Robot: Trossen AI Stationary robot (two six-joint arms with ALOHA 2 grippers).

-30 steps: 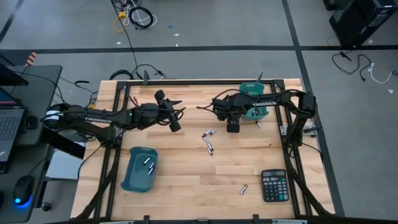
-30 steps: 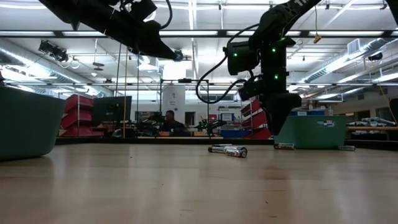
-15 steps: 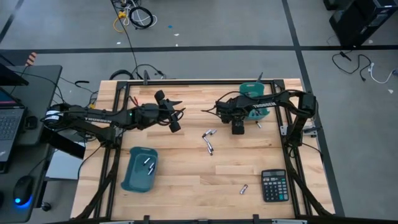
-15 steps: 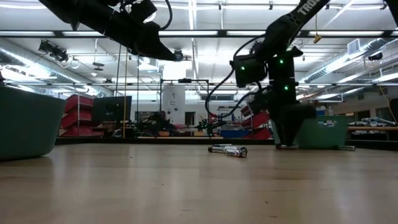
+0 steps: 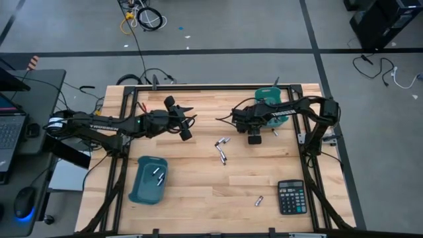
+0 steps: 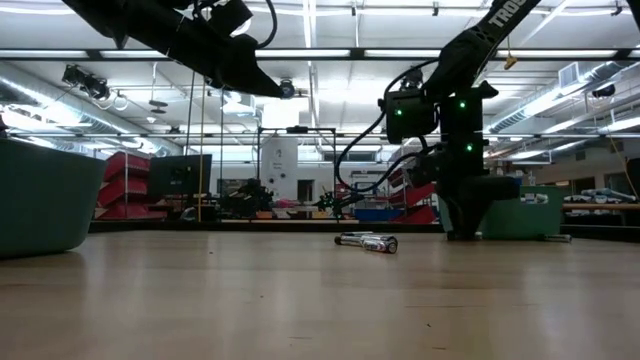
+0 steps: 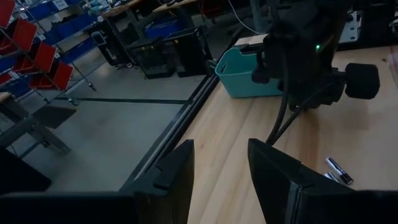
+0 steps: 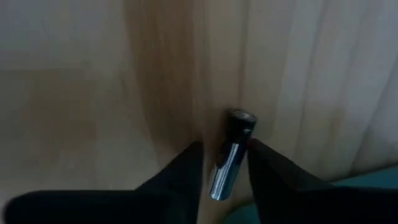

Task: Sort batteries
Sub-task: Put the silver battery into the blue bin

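Looking down from the high view, we see the right gripper (image 5: pixel 254 139) lowered to the table (image 5: pixel 198 192) right of centre, just beside the teal bin (image 5: pixel 271 106) at the upper right of the frame. Its wrist view shows a silver and black battery (image 8: pixel 229 155) lying on the wood between the two dark fingers (image 8: pixel 186 168), which stand close on either side of it; we cannot tell whether they already press it. More batteries (image 5: pixel 222 151) lie in a small cluster at mid-frame, one (image 5: pixel 260 199) sits lower right near the black calculator (image 5: pixel 291 197), and two rest in the teal tray (image 5: pixel 140 188) at lower left. The left gripper (image 5: pixel 185 129) hangs above the table at upper left, its jaws parted and holding nothing.
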